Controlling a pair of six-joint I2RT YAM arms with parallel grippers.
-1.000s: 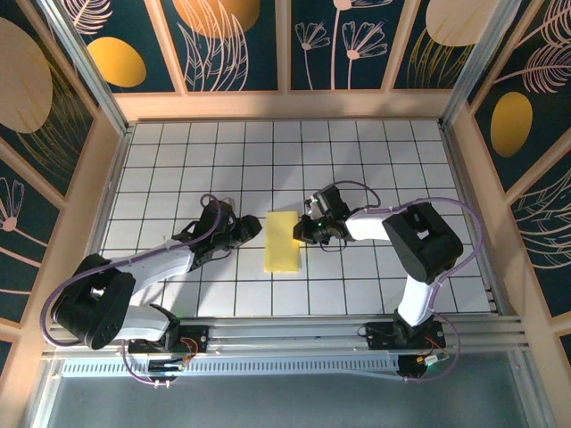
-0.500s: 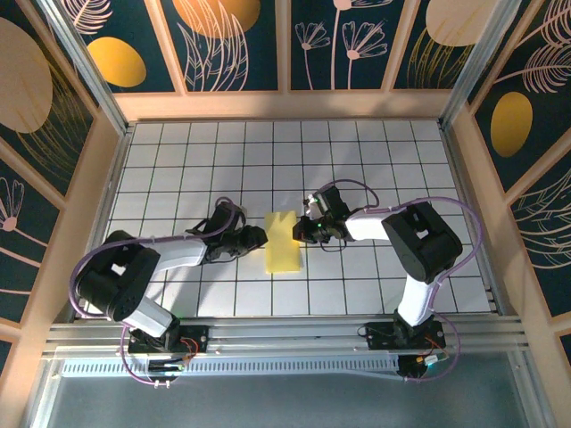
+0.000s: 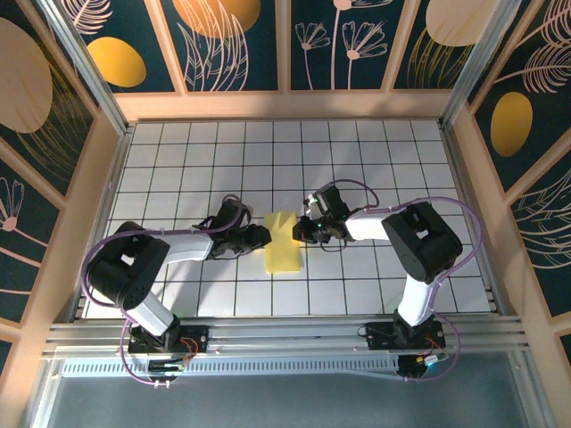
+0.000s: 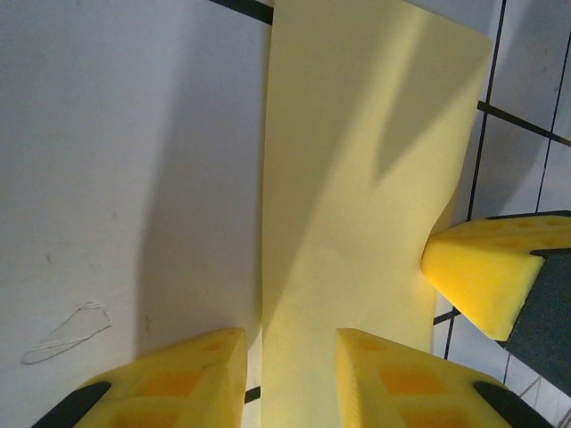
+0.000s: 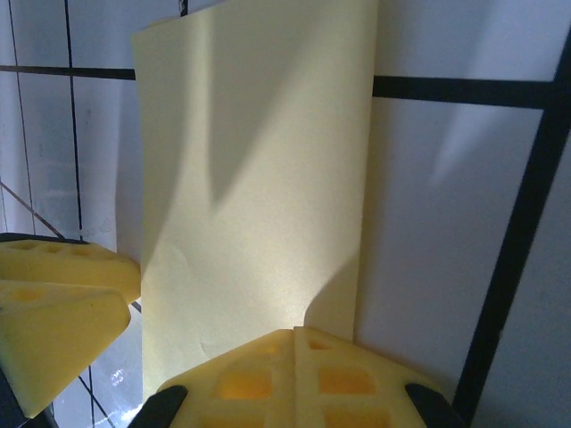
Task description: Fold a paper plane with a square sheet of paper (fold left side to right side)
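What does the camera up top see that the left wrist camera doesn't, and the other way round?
Top view: the whole left arm and right arm, the painted walls and the full grid table.

Left wrist view: close up, a thin curly thread-like mark on the table, and the left gripper with its jaws apart, one pad over bare table and one over the yellow paper.

Both: the folded yellow paper, the left gripper at one long edge, and the shut right gripper pressing the opposite edge.
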